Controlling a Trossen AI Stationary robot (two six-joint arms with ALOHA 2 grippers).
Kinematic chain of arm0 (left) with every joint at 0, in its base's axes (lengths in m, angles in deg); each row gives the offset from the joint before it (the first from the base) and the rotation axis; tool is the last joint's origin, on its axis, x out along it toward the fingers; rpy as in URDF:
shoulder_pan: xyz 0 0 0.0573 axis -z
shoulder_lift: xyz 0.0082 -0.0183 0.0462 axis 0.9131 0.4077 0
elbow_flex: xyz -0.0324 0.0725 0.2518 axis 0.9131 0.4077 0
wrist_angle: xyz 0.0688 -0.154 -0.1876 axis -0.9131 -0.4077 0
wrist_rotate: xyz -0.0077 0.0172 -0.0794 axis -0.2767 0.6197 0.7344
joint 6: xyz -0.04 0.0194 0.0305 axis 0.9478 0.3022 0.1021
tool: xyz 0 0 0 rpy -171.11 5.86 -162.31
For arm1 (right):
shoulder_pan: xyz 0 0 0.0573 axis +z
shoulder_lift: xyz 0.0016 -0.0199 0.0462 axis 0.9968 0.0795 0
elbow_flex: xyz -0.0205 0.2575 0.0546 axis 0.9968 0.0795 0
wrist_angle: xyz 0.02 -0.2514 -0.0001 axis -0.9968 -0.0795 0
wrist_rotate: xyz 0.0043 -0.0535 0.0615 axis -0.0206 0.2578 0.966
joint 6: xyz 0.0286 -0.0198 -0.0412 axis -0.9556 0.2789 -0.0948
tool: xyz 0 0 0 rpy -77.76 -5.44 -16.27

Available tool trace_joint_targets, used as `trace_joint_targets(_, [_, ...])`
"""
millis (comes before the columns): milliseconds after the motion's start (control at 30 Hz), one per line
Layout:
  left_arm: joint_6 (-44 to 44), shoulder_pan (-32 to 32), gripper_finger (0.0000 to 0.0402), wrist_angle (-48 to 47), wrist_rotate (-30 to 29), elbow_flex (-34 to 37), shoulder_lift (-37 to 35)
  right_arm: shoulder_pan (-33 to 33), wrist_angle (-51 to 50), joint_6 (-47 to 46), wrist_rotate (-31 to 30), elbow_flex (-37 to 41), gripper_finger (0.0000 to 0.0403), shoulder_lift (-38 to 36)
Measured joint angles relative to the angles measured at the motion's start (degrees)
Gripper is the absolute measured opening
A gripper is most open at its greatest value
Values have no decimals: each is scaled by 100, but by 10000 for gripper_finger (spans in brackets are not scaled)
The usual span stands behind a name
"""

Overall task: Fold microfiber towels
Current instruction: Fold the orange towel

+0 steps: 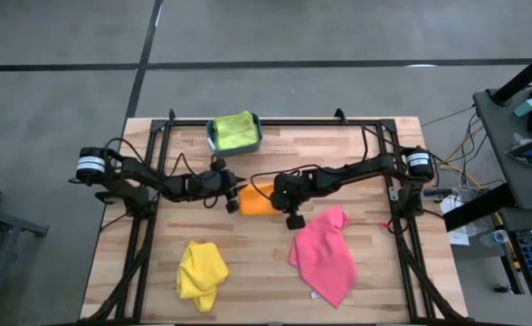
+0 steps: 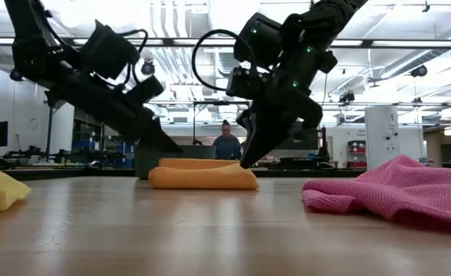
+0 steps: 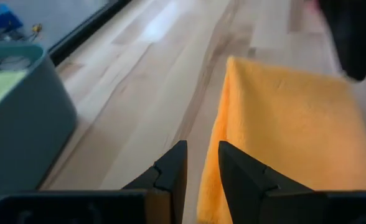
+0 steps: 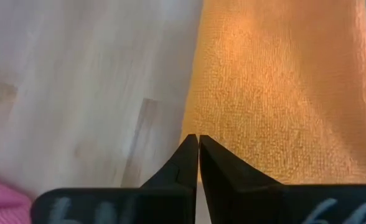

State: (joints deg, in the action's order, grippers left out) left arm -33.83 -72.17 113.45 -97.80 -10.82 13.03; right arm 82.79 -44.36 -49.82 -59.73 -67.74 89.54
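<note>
Nearest lie the yellow towel [image 1: 201, 274] at left and the pink towel [image 1: 325, 254] at right. Mid-table, the folded orange towel [image 1: 255, 198] rests flat between the grippers: the left gripper [image 1: 232, 198] slightly parted at its left edge, the right gripper [image 4: 198, 144] clenched empty at its right edge. Farthest, a lime towel [image 1: 234, 129] fills the teal bin [image 1: 212, 139].

Towels are shown in orange [image 1: 256, 198], yellow [image 1: 201, 274], pink [image 1: 325, 254] and lime green [image 1: 233, 130]; the bin [image 1: 211, 138] is teal, the table [image 1: 375, 154] pale wood.
</note>
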Motion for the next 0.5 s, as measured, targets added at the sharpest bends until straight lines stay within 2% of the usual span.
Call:
trace_joint_targets(167, [-7,18,77,-135,490,26,-443,0,358,-292,-60,21,8,45])
trace_joint_targets(267, [-12,34,77,-169,1290,88,-598,-6,611,-354,-136,58,8,104])
trace_joint_targets(333, [-12,45,77,-216,1596,119,-602,-11,845,-419,-140,77,8,118])
trace_joint_targets(433, [-15,21,76,-470,1450,134,-433,-11,1083,-511,-138,152,8,118])
trace_joint_targets(500, [-60,23,76,-414,866,142,-269,-11,1126,-509,-138,201,8,120])
